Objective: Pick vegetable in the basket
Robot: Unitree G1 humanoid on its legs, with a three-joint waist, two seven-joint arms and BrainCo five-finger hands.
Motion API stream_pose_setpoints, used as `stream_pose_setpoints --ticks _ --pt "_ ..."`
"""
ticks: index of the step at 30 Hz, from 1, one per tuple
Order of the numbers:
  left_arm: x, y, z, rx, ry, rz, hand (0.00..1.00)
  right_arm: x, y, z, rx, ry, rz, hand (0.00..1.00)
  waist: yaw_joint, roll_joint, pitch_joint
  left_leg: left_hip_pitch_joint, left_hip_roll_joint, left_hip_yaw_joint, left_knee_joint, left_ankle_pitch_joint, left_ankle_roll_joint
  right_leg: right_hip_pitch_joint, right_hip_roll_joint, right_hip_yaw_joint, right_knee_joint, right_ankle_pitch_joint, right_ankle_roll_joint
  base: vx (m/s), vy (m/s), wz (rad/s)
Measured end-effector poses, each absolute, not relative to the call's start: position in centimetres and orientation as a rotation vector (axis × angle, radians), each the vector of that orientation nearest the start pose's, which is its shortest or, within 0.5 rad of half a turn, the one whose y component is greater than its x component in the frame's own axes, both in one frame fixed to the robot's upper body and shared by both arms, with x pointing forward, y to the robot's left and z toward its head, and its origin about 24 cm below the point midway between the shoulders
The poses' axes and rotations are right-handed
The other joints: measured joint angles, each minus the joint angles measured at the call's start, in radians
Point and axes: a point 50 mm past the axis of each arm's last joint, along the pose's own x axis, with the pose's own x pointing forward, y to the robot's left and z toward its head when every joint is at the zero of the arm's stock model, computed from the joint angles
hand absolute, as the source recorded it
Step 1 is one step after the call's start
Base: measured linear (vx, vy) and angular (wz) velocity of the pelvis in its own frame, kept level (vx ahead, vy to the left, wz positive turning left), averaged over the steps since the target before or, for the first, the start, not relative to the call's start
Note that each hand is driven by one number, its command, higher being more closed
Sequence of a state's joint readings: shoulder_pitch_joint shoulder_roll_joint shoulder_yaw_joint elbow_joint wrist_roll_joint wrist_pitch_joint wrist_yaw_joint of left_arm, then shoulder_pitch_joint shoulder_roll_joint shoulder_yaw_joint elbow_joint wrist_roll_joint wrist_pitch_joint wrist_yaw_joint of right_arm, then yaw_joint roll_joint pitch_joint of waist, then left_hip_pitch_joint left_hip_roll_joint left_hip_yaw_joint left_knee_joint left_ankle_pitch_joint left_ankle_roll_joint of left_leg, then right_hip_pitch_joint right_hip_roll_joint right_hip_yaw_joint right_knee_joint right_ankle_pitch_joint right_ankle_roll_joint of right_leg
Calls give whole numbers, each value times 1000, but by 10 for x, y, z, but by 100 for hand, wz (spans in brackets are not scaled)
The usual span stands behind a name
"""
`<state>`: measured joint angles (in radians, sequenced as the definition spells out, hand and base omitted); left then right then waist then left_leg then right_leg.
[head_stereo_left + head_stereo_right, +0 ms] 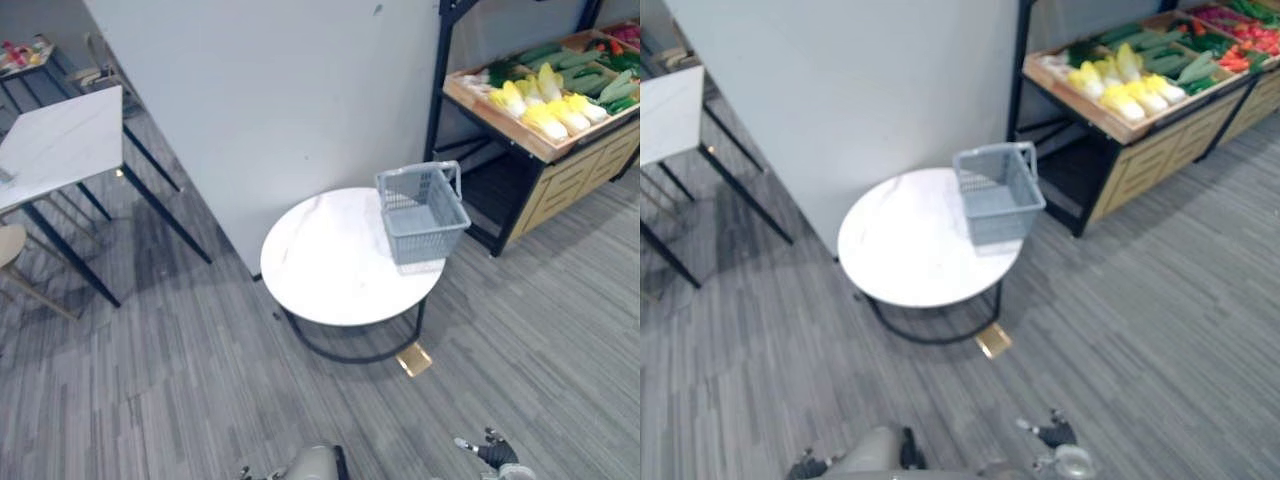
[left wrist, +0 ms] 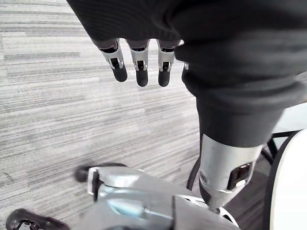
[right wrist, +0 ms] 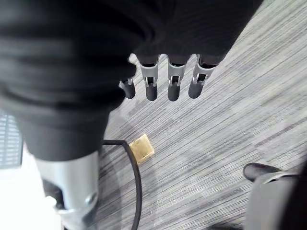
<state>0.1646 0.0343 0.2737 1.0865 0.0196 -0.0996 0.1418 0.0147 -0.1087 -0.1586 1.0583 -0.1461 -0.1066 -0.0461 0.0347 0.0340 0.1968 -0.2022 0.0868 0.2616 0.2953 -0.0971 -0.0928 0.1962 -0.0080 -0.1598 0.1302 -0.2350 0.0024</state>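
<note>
While the vegetables point(image 1: 548, 102) lie in the wooden tray point(image 1: 495, 125) of a dark-framed stand at the far right, I have neither hand anywhere near them. Pale yellow cabbages sit toward the front of that tray, with green ones point(image 1: 590, 75) behind and some red ones point(image 1: 1240, 55) at the far end. Nearer to me the grey plastic basket point(image 1: 422, 212) stands upright on the right edge of a round white table point(image 1: 330, 260), close to the stand but apart from it. A white wall point(image 1: 280, 100) rises just behind the table, and a small brass plate point(image 1: 413, 358) lies on the grey floor at the table's foot. My left hand point(image 2: 140, 62) hangs a little above table height over the floor beside the table, its fingers straight and loose, holding nothing. My right hand point(image 3: 174, 81) hangs the same way above the floor near the brass plate, fingers side by side and relaxed, with nothing in it. Both hands are well apart from the basket and farther again from the vegetables. A second, square-cornered white table point(image 1: 60, 140) stands off to the far left.
</note>
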Motion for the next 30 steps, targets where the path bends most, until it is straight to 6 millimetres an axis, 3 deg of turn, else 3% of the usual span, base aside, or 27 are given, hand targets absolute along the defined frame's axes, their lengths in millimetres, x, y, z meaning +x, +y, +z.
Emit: stream_pose_setpoints --ticks 1,2,3,4,5,6,7,8,9,10,11,13,15,17,18,20,21,22,24,25,26,28,30 --pt "50 206 -167 9 1155 419 0 127 -212 -148 -184 956 -148 0 1 5 -2 14 -9 11 -103 70 3 25 4 9 -13 -10 16 491 151 -27" --pt "45 204 -168 22 1173 401 0 126 -210 -148 -192 952 -137 0 6 14 -10 35 -14 12 -156 174 95 47 8 30 -8 -24 36 595 201 -23" --pt "45 211 -167 49 1174 395 0 127 -202 -148 -192 947 -106 0 5 -11 -23 63 -43 28 -185 159 120 40 -18 47 33 -25 39 488 173 -20" --pt "44 212 -167 59 1178 390 0 128 -199 -148 -195 944 -90 0 6 -20 -29 77 -52 32 -202 149 125 15 -28 61 83 -25 39 376 150 -12" --pt "44 214 -167 69 1179 386 0 127 -197 -148 -204 943 -71 0 7 -27 -34 100 -62 36 -222 138 132 -26 -40 77 184 -24 40 432 190 -13" --pt "43 216 -167 74 1181 389 0 131 -195 -147 -210 929 -58 0 7 -34 -37 139 -76 43 -237 115 142 -96 -58 92 375 -8 69 493 201 -11" --pt "41 217 -167 80 1187 389 0 132 -194 -147 -215 927 -48 0 3 -37 -36 194 -86 49 -256 87 140 -170 -86 100 577 50 185 480 185 -9" --pt "41 217 -167 83 1191 387 0 132 -192 -147 -219 924 -40 0 2 -39 -35 224 -92 48 -259 71 139 -198 -104 101 665 74 230 375 111 -1" --pt "39 217 -167 90 1201 382 0 133 -191 -146 -220 910 -31 0 -5 -39 -35 276 -102 36 -256 50 143 -239 -150 64 793 73 227 302 80 17" --pt "39 218 -167 99 1204 374 0 135 -190 -144 -221 892 -31 0 -11 -39 -35 316 -109 28 -260 44 143 -255 -194 17 843 57 201 426 64 39" --pt "41 219 -166 109 1196 367 0 137 -190 -143 -222 881 -30 0 -16 -37 -33 348 -112 21 -265 40 141 -270 -246 -42 838 30 162 324 18 49" --pt "50 219 -165 107 1166 368 0 138 -191 -142 -221 876 -31 0 -19 -38 -33 376 -98 -24 -265 31 124 -298 -293 -108 701 -6 125 325 -78 61" --pt "52 219 -164 103 1155 370 0 139 -190 -142 -221 874 -30 0 -15 -39 -33 385 -77 -61 -261 11 93 -307 -307 -99 526 -2 128 264 -175 55" --pt "53 220 -164 103 1148 376 0 137 -190 -143 -220 880 -31 0 -5 -48 -31 397 -55 -88 -255 -14 54 -318 -308 2 346 14 140 213 -276 37" --pt "53 220 -164 105 1146 377 0 136 -190 -143 -218 882 -31 0 -3 -51 -32 398 -47 -97 -251 -23 42 -321 -310 36 302 25 143 188 -360 33" --pt "48 223 -163 116 1149 386 0 136 -187 -144 -213 884 -26 0 -2 -64 -34 390 -10 -125 -213 -75 -21 -326 -306 129 218 75 148 168 -454 25" --pt "45 227 -163 128 1155 393 0 135 -184 -144 -207 886 -19 0 -3 -84 -43 385 0 -138 -197 -89 -44 -325 -308 148 191 100 157 183 -568 28" --pt "40 232 -163 144 1170 401 0 134 -180 -145 -210 890 -1 0 -4 -110 -50 382 22 -160 -183 -104 -86 -322 -299 141 184 151 224 215 -605 48" --pt "43 215 -166 108 1173 376 0 133 -193 -144 -249 895 -2 0 -10 -28 -72 366 122 -192 -194 -69 -114 -308 -211 56 175 126 176 256 -574 53" --pt "45 210 -167 94 1163 369 0 137 -198 -142 -272 885 0 0 -8 -2 -74 358 158 -192 -208 -40 -130 -308 -178 35 176 114 156 287 -563 44" --pt "44 207 -167 81 1161 375 0 147 -199 -138 -308 855 34 0 -5 7 -76 330 193 -201 -210 45 -146 -312 -146 -1 189 91 117 248 -536 54" --pt "49 207 -166 71 1148 382 0 149 -202 -136 -323 844 38 0 -9 -4 -70 267 200 -212 -134 111 -119 -293 -147 -48 185 77 94 219 -465 61" --pt "49 207 -167 58 1152 390 0 146 -205 -137 -328 851 32 0 -10 -4 -70 247 216 -111 -123 200 -99 -241 -145 -107 142 79 77 136 -269 63"
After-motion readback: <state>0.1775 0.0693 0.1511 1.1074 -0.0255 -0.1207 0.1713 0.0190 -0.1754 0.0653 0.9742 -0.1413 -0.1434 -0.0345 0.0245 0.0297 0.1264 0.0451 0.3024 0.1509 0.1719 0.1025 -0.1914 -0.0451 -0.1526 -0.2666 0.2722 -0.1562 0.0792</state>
